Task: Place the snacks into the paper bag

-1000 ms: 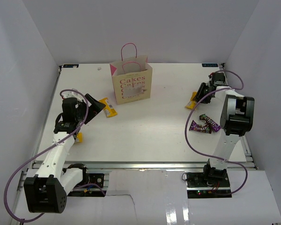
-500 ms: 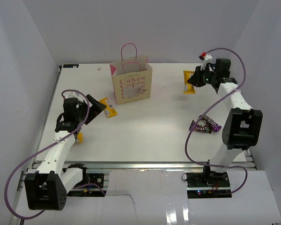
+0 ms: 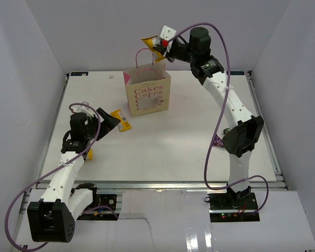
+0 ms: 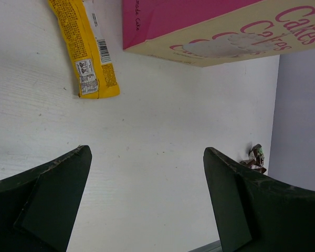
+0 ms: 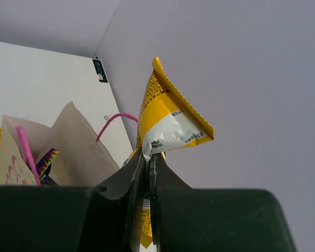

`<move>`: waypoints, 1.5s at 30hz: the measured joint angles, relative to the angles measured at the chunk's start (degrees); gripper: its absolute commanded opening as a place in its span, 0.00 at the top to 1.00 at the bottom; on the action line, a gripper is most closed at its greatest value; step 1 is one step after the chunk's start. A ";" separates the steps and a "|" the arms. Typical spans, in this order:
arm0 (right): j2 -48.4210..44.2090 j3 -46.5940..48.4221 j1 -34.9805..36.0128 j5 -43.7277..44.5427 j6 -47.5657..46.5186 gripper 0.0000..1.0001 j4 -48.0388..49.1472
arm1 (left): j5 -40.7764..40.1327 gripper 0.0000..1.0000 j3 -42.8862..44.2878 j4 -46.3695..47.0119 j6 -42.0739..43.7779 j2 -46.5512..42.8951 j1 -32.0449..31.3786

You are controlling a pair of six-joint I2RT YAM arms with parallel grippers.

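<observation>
Yellow bar [image 5: 170, 123]: now held high in the air by the open mouth of the paper bag [image 3: 147, 94]. The right fingers [image 5: 130, 181] are closed tight on the wrapper's middle. A second ago it lies at the far right edge of the bench [image 3: 173, 152] with the right arm low over it. Half a second ago it is lifted clear. Now the arm reaches across to the bag.

The bag stands upright at far centre, handles up. In the wrist view its mouth sits below and left of the bar, with a purple-and-yellow printed edge showing inside. I cannot tell whether the bar hangs squarely over the opening or by the back rim.

Reading: pick and carry are done and the drop is next. The wrapper may catch on the pink handle [image 5: 113, 123].

Left fingers [image 4: 52, 199]: spread wide, empty, low over the bench, as before. They face a second yellow bar [image 4: 86, 58] just beside the bag's pink side.

Not yet bagged:
- a third yellow bar [image 3: 89, 154] beside the left arm
- dark purple packets [image 3: 219, 140] on the right, well apart from the bag
</observation>
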 measured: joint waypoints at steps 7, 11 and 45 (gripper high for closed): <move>3.61 -4.63 1.81 2.43 -3.06 0.89 -0.09 | 0.20 0.02 -0.81 -0.28 -0.02 -2.32 0.00; 3.98 -7.32 2.58 3.45 -3.89 0.62 -0.13 | 0.52 0.02 -0.81 -0.44 -0.31 -1.70 0.00; -34.82 -67.60 -23.19 -11.93 3.61 0.39 -11.87 | -22.25 0.57 31.80 -10.60 3.89 51.93 -7.96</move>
